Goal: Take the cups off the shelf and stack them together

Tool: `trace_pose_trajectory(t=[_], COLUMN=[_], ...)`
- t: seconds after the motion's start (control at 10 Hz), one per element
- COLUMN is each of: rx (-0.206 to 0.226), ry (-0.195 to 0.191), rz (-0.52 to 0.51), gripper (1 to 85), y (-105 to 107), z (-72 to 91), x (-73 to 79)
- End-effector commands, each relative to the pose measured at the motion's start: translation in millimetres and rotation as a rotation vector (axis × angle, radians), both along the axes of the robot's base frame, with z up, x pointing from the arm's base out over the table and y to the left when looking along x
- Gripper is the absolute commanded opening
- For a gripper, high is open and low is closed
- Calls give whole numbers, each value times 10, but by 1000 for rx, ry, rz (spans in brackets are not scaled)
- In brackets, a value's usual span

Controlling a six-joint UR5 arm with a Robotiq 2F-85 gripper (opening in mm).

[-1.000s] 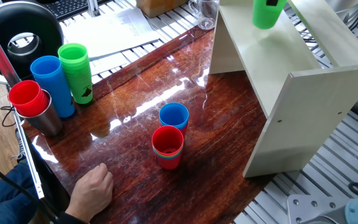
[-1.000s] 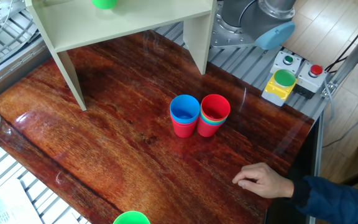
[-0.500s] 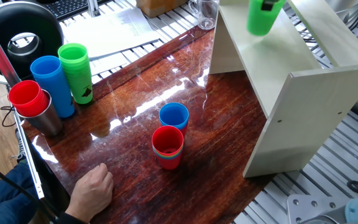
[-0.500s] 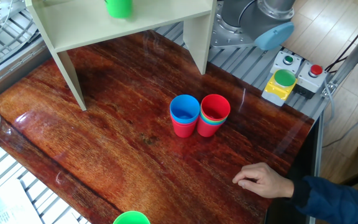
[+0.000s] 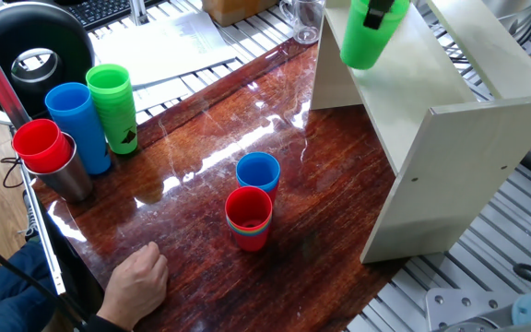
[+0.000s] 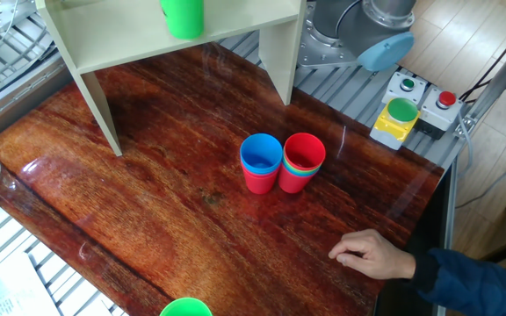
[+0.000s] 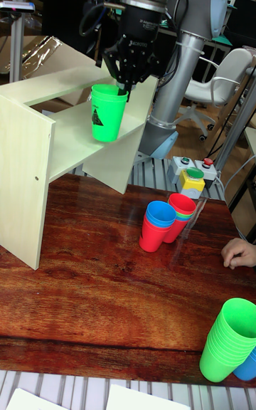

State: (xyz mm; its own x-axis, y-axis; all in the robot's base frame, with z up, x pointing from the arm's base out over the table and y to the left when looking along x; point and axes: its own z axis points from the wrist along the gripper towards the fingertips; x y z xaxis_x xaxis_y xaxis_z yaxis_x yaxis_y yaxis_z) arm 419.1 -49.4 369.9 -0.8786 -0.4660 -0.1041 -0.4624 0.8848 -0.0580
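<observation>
My gripper [image 7: 125, 88] is shut on the rim of a green cup [image 7: 108, 112] with a black logo, holding it upright in the air just above the shelf's board. That green cup [image 5: 367, 37] hangs at the open front of the cream shelf [image 5: 450, 129]. The green cup [image 6: 183, 16] is cut off by the frame's top. On the table a blue cup [image 5: 258, 172] sits nested in a red one, touching a stack topped by a red cup [image 5: 249, 217]. The same pair stands mid-table: blue cup [image 6: 262, 160], red-topped stack [image 6: 303, 158].
A tall blue cup column [image 5: 76, 124] and a green column [image 5: 113, 106] stand at the table's left, beside a steel tumbler [image 5: 67, 177] holding red cups. A person's hand [image 5: 136, 281] rests on the near edge. A button box [image 6: 398, 118] sits by the arm's base.
The gripper has carried the green cup out from the shelf's back toward its open front, at the same height. The cups on the table and the hand have not moved.
</observation>
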Motion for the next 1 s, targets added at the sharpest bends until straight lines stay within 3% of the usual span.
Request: trace_pose_trajectory(t=[0.0, 0.2, 0.3, 0.5, 0.6, 0.9], rx=[-64, -124, -128, -95, -57, -49], ry=[25, 60, 65, 59, 50, 64], rz=[21, 57, 99, 101, 92, 56], gripper=[13, 13, 13, 13, 13, 13], y=[-231, -378, -379, -292, -196, -184], z=[71, 78, 78, 69, 64, 61], x=[-37, -122, -126, -115, -98, -138])
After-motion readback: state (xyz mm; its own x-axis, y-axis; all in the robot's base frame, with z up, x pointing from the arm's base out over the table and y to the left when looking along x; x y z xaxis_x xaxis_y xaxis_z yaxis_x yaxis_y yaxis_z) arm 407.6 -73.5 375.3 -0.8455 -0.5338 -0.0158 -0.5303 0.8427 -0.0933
